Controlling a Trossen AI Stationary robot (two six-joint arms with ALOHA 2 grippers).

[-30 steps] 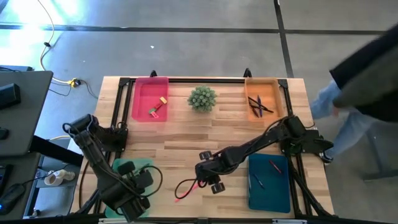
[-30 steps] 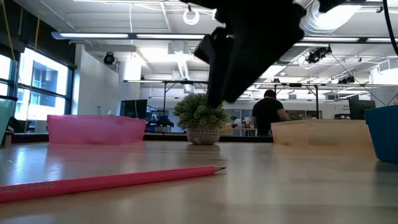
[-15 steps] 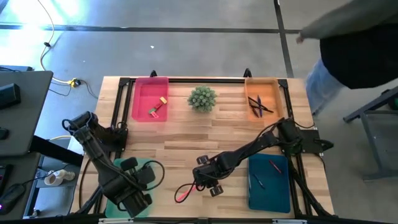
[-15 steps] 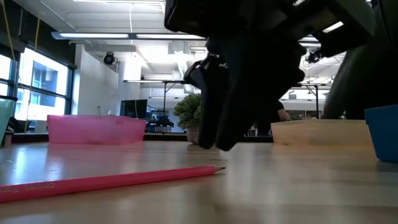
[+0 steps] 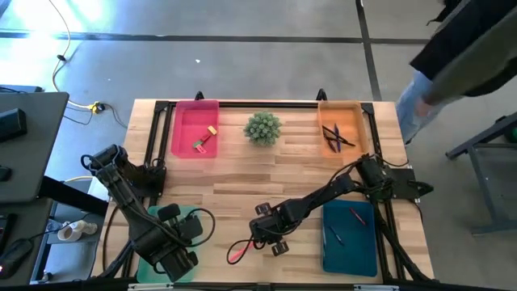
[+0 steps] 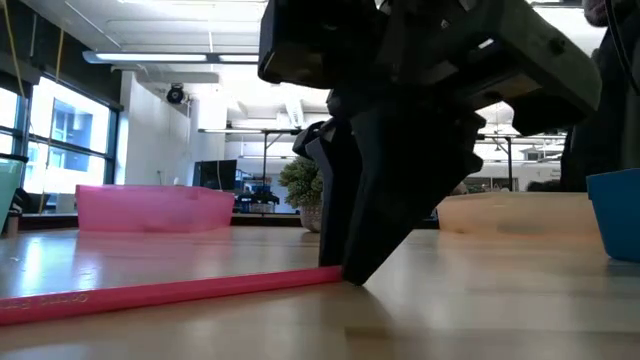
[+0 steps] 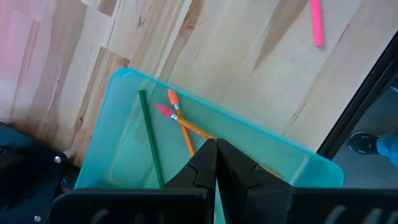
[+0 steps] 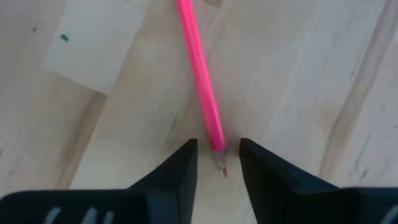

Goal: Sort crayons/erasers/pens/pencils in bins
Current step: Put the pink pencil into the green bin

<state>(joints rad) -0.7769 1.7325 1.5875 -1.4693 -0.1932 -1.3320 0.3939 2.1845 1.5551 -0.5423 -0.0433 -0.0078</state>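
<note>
Right fingers [image 8: 217,163] apart, straddling pink pencil [image 8: 200,70] tip; left fingers [image 7: 216,163] together above green bin [image 7: 118,130] holding pencils.

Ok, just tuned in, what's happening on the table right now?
The right end effector is down at the table's front edge, its open fingers straddling the tip end of the pink pencil lying on the wood, not yet closed on it. The left end effector hovers shut over the light green bin, which holds the other pencils.
</note>
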